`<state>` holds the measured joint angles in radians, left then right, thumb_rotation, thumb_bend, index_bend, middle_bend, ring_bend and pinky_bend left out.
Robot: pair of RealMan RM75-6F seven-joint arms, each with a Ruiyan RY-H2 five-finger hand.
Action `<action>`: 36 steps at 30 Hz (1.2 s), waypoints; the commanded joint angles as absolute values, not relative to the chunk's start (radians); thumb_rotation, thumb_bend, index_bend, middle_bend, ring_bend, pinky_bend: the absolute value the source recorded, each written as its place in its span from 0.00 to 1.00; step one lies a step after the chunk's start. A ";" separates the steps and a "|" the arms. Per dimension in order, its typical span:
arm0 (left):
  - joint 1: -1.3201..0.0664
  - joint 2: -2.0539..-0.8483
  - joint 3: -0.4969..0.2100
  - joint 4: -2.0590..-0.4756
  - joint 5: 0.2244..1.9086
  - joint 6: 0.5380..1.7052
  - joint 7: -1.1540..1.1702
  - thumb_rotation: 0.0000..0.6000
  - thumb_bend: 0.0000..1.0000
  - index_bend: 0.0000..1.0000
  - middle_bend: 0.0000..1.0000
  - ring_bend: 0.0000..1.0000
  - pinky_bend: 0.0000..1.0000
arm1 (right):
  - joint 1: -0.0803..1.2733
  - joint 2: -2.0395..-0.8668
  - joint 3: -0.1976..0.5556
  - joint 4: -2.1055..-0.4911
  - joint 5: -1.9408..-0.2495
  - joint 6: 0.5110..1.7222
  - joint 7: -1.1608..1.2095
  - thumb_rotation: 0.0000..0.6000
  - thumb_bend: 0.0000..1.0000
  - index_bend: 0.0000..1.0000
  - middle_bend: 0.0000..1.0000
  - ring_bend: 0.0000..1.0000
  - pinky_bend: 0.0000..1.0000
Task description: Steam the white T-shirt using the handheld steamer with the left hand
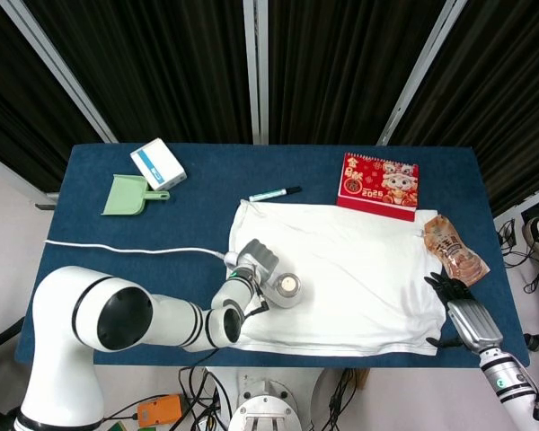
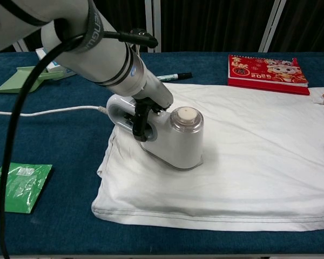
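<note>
Left hand (image 2: 141, 116): gripping steamer (image 2: 170, 137) by its handle, base resting on shirt (image 2: 248, 151), left part. Right hand (image 1: 456, 310): at shirt's right edge; open, holding nothing. Cord (image 1: 126, 250): trails left across table (image 1: 207, 180).

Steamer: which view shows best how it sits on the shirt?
Chest view: the steamer shows large, base flat on the shirt, left hand through its handle. Head view shows it small, from above, partly behind the arm.
</note>
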<state>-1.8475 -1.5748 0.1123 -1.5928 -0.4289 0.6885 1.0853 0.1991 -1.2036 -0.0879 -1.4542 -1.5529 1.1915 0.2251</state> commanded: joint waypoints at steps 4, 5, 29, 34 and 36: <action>-1.826 -1.584 0.158 -1.482 -0.561 0.640 1.093 0.85 0.63 0.75 0.86 0.68 0.61 | 0.194 -1.208 -0.087 -1.447 -1.551 1.198 0.235 1.00 0.01 0.00 0.00 0.00 0.05; -1.821 -1.585 0.163 -1.466 -0.579 0.635 1.096 0.85 0.63 0.75 0.86 0.68 0.61 | 0.193 -1.208 -0.087 -1.446 -1.551 1.200 0.237 1.00 0.01 0.00 0.00 0.00 0.05; -1.575 -1.347 0.143 -1.541 -0.396 0.581 0.939 0.84 0.62 0.75 0.85 0.66 0.57 | 0.192 -1.205 -0.083 -1.458 -1.564 1.217 0.228 1.00 0.01 0.00 0.00 0.00 0.05; -1.521 -1.376 0.159 -1.488 -0.326 0.612 0.873 0.82 0.61 0.74 0.83 0.64 0.56 | 0.188 -1.201 -0.085 -1.467 -1.561 1.220 0.219 1.00 0.01 0.00 0.00 0.00 0.05; -1.504 -1.381 0.167 -1.468 -0.315 0.612 0.856 0.82 0.60 0.74 0.82 0.63 0.54 | 0.186 -1.199 -0.086 -1.470 -1.559 1.220 0.216 1.00 0.01 0.00 0.00 0.00 0.05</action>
<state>-1.5146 -1.3741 0.1599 -1.4819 -0.3246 0.6062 0.8693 0.1860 -1.1996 -0.0859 -1.4698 -1.5587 1.2198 0.2160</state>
